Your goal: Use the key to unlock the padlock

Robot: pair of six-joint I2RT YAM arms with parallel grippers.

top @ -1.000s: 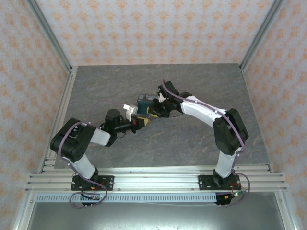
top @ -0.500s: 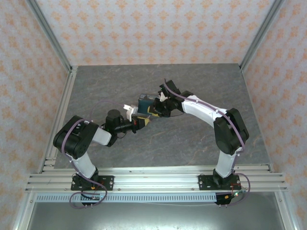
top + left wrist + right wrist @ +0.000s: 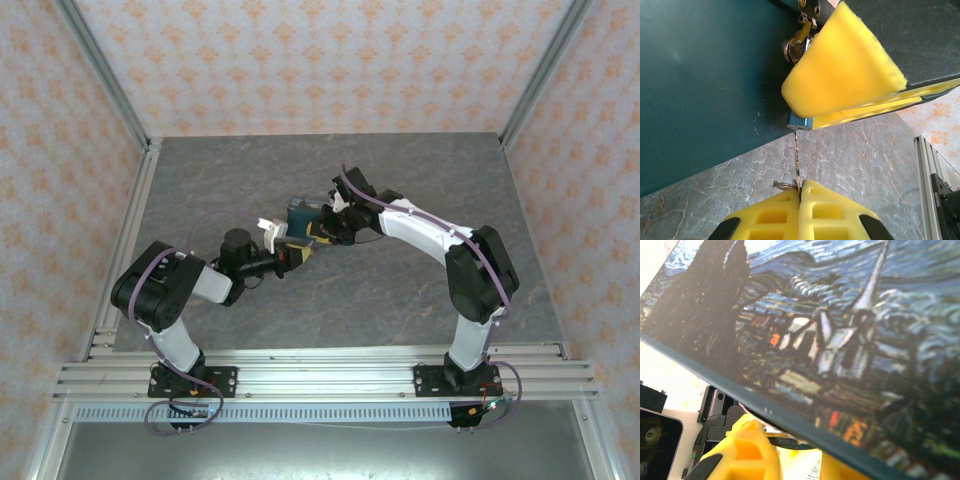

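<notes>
My left gripper (image 3: 801, 186) is shut on the key (image 3: 797, 155), pinching its head beside a small key ring (image 3: 783, 185). The thin blade runs straight up to the padlock (image 3: 799, 122), whose small bluish end peeks out between the yellow pads (image 3: 840, 70) of my right gripper. That gripper (image 3: 795, 452) is shut on the padlock right under the blue painted tin (image 3: 840, 330). From above, the left gripper (image 3: 298, 254) and right gripper (image 3: 322, 232) meet tip to tip just in front of the tin (image 3: 299, 211).
The tin's dark teal side (image 3: 705, 75) stands close on the left of the key, with a metal latch (image 3: 801, 45) at its upper edge. Grey marbled table (image 3: 400, 290) spreads all round, and patterned walls with metal rails (image 3: 130, 250) frame it.
The left arm's elbow has shifted slightly to the right. Both grippers hold the same place and the same grip.
</notes>
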